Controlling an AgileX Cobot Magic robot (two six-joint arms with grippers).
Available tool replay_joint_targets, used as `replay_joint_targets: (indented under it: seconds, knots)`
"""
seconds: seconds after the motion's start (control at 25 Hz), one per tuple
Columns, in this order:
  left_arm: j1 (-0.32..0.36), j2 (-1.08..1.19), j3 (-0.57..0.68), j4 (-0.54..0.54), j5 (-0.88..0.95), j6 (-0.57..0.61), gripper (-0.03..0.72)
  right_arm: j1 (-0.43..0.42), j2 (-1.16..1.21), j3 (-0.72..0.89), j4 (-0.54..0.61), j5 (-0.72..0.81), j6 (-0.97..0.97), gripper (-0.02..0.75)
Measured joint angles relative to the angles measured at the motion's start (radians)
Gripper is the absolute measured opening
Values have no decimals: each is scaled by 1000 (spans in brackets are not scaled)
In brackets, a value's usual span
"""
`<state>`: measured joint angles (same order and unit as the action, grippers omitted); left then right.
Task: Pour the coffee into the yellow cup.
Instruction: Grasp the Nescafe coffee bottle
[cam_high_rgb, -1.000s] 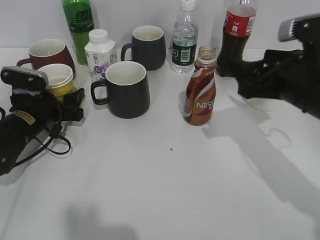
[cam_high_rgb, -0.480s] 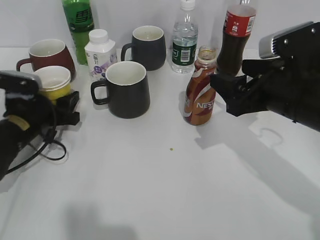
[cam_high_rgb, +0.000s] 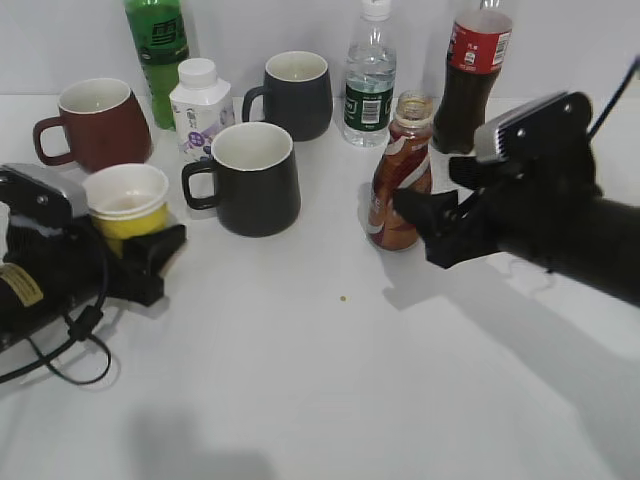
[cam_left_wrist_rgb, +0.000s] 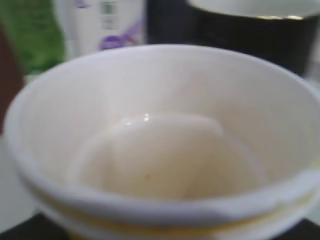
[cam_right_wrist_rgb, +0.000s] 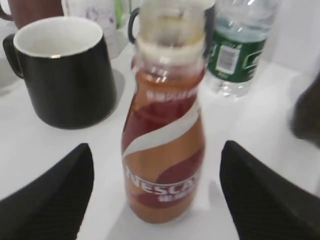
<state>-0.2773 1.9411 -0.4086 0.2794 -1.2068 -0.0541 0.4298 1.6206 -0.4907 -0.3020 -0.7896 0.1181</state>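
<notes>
The coffee bottle (cam_high_rgb: 400, 185) stands upright and uncapped at the table's middle right. It has a brown body with a white swirl label. My right gripper (cam_high_rgb: 420, 225) is open, with its fingers just short of the bottle, not touching it. The yellow cup (cam_high_rgb: 128, 203) is at the left, in front of the maroon mug. My left gripper (cam_high_rgb: 145, 250) is shut on the cup's lower part. In the left wrist view the cup's empty white inside (cam_left_wrist_rgb: 160, 145) fills the frame and hides the fingers.
A maroon mug (cam_high_rgb: 95, 122) stands at the far left and a black mug (cam_high_rgb: 252, 178) between cup and coffee. Behind are a second dark mug (cam_high_rgb: 295, 92), a green bottle (cam_high_rgb: 157, 50), a white milk bottle (cam_high_rgb: 200, 105), a water bottle (cam_high_rgb: 370, 85) and a cola bottle (cam_high_rgb: 475, 75).
My left gripper has carried the yellow cup away from the maroon mug, forward and to the right. My right gripper has moved left and is now close to the coffee bottle.
</notes>
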Motion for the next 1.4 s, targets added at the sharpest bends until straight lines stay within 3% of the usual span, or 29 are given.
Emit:
replay_joint_targets:
  seconds: [0.32, 0.48, 0.64, 0.96, 1.24, 1.4]
  knots:
    - [0, -52, 11, 268, 0, -45, 455, 0, 154, -57, 53, -76, 10, 589]
    - [0, -68, 11, 347, -1, -57, 455, 0, 196, -112, 45, -77, 10, 589]
    - [-15, -72, 11, 362, -1, -60, 455, 0, 229, -169, 40, -77, 10, 589]
    - [-133, -72, -21, 330, 0, -63, 455, 0, 324, -254, 2, -77, 12, 589]
    - [-140, -72, -40, 325, 0, -67, 455, 0, 372, -260, 1, -83, 12, 585]
    - [-140, -72, -44, 330, 0, -90, 454, 0, 386, -260, 3, -110, 13, 504]
